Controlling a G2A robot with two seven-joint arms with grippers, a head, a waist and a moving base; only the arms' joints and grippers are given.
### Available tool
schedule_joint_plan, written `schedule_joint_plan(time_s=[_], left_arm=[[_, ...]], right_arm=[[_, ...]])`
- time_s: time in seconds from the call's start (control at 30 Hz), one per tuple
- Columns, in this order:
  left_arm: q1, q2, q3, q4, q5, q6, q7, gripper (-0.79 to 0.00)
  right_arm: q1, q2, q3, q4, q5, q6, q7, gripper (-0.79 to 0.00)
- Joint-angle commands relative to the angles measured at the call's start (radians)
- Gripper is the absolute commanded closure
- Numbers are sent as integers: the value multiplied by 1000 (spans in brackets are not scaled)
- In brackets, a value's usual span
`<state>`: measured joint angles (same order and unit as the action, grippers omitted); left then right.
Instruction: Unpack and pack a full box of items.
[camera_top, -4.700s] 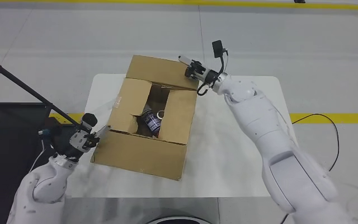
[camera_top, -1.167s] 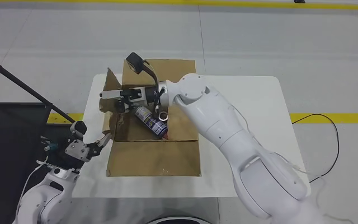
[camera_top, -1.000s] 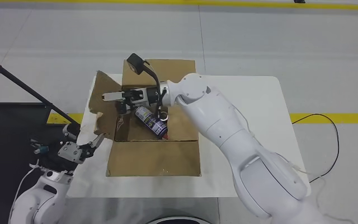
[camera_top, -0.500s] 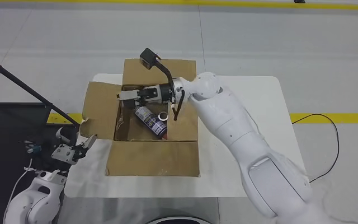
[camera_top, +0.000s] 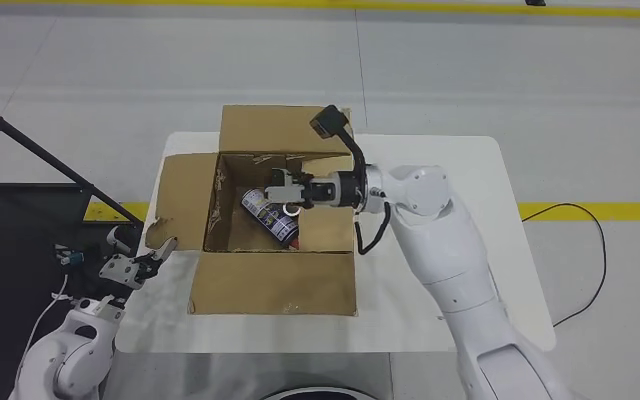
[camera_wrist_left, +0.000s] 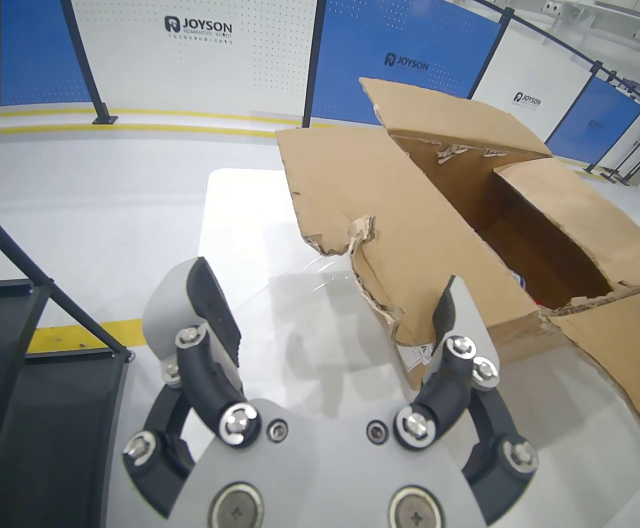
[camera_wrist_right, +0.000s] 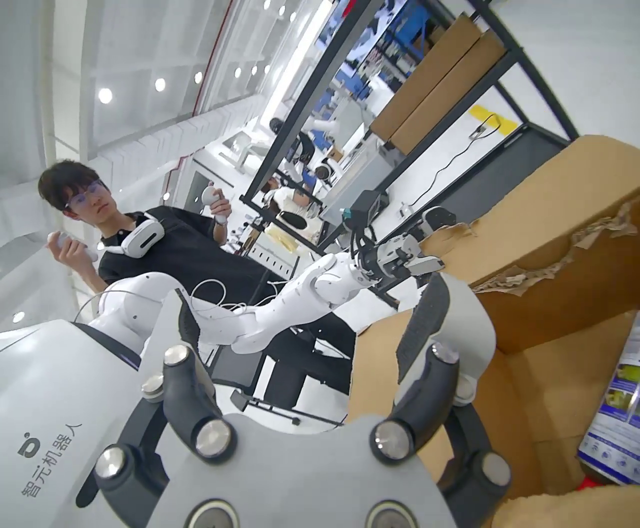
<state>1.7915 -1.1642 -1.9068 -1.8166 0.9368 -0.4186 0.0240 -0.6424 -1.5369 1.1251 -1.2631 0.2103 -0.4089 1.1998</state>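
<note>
While the cardboard box (camera_top: 275, 280) sits on the middle of the white table (camera_top: 440, 250) with three flaps folded outward and the right-hand one lying inward, I have the right gripper (camera_top: 276, 190) over the opening, its arm coming in across the right-hand flap. Its fingers stand apart and there is nothing between them; in the right wrist view the right gripper (camera_wrist_right: 310, 305) points level across the box (camera_wrist_right: 550, 240) toward my left arm, and a blue and white printed package (camera_wrist_right: 615, 400) lies down inside. From above I can see a dark labelled can (camera_top: 270, 215) lying on its side on the bottom of the box, slanted, with its upper end just beside the right gripper's tips; I cannot tell whether they touch. My left gripper (camera_top: 158, 252) is at the near left corner of the table, outside the box and just off the outer edge of the left flap (camera_top: 185, 195). In the left wrist view the left gripper (camera_wrist_left: 327, 280) is spread wide and holds nothing, with bare table (camera_wrist_left: 240, 225) under it, and one finger (camera_wrist_left: 452, 310) is close to the torn, ragged corner of that flap (camera_wrist_left: 360, 235). The same gripper (camera_wrist_right: 415, 260) shows beyond the box wall in the right wrist view.
</note>
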Motion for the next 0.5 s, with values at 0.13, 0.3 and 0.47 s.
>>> schedule_joint_plan(time_s=[0.13, 0.3, 0.47], left_arm=[[35, -2, -20, -47, -10, -7, 19, -785], [81, -5, -53, -107, -35, -21, 45, -785], [124, -8, -100, -175, -79, -48, 77, -785]], right_arm=[[6, -1, -3, 5, 9, -2, 10, -785], [-29, 14, 38, -9, -34, 15, -36, -785], [-100, 50, 143, -62, -91, 27, -43, -785]])
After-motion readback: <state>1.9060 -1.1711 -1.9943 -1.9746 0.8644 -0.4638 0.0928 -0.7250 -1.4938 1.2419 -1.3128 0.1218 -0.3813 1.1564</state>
